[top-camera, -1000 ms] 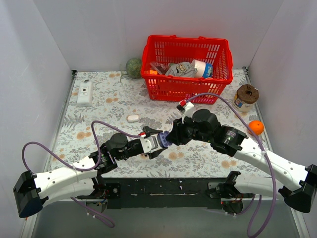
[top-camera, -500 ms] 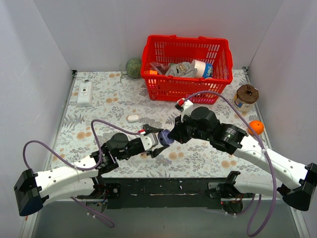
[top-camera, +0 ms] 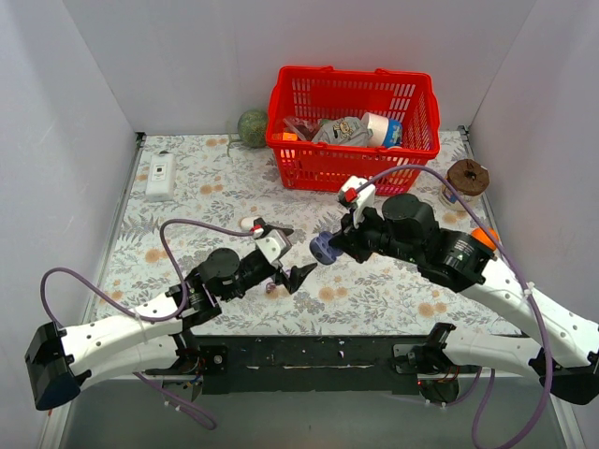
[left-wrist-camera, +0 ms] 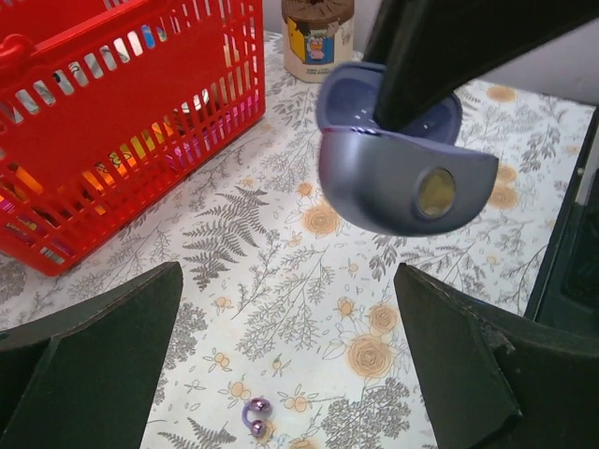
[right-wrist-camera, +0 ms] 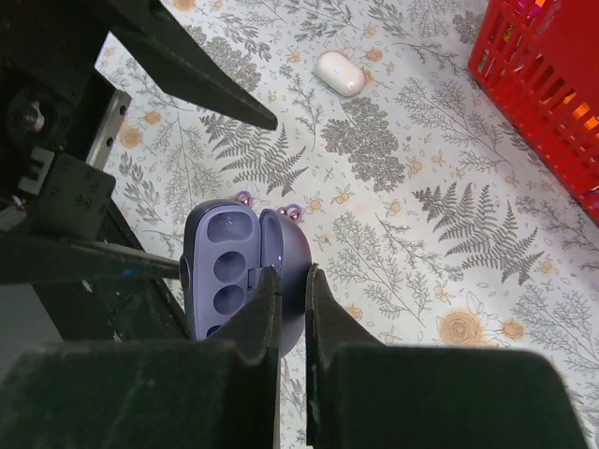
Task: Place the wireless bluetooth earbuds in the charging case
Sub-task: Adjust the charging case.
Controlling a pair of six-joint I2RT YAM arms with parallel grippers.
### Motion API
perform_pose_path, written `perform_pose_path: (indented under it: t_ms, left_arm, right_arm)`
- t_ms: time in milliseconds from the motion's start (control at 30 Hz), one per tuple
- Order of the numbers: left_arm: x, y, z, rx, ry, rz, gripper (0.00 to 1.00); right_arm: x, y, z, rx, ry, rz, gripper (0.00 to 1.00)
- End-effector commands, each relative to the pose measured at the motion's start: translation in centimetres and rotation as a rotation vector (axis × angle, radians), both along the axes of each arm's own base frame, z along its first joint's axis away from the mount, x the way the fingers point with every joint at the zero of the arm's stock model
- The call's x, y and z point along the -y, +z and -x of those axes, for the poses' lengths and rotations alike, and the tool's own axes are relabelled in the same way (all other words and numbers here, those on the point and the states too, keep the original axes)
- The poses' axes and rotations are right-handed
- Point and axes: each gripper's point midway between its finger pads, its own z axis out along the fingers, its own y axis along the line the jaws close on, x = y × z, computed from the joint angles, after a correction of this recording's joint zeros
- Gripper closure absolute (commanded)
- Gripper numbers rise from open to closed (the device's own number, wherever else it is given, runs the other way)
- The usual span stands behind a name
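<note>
— Earbuds [left-wrist-camera: 255,416]: two glossy purple beads, lying loose and close together on the flowered table [top-camera: 374,299], toward its near edge, left of middle.
— Left gripper [left-wrist-camera: 287,271]?
— Above them. Fingers spread wide, holding nothing. From its wrist view the buds sit between the two fingers, down on the cloth.
— Charging case [top-camera: 322,249]?
— Off the table, in the air just beyond the left gripper. Lavender, hinged open, dark sockets showing. Right gripper [right-wrist-camera: 292,273] is pinched tight on the edge of one half; which half, cannot tell.
— Farther back?
— White oval pebble [top-camera: 250,224] on the cloth, just beside the left gripper's far finger. Then a red basket [top-camera: 346,166] full of clutter at the far edge, with a green ball [top-camera: 252,127] to its left. Brown-lidded jar [top-camera: 466,178] by the right edge.
</note>
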Motion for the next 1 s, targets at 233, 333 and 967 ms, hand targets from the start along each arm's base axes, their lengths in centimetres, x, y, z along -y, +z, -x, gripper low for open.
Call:
perform_pose_path:
  t_ms: [233, 333, 967]
  left_arm:
    - [1.2, 5.2, 6.2, -0.268, -0.441, 0.152, 0.03]
    - [1.4, 4.9, 7.1, -0.299, -0.543, 0.128, 0.08]
    - [3.1, 4.3, 6.6, -0.302, -0.645, 0.117, 0.44]
  right_arm:
    - [1.9, 4.3, 1.0, 0.354, 0.144, 0.002, 0.99]
    - [2.0, 4.7, 1.1, 0.386, 0.171, 0.027, 0.99]
    - [-1.1, 2.9, 1.9, 0.393, 0.246, 0.083, 0.99]
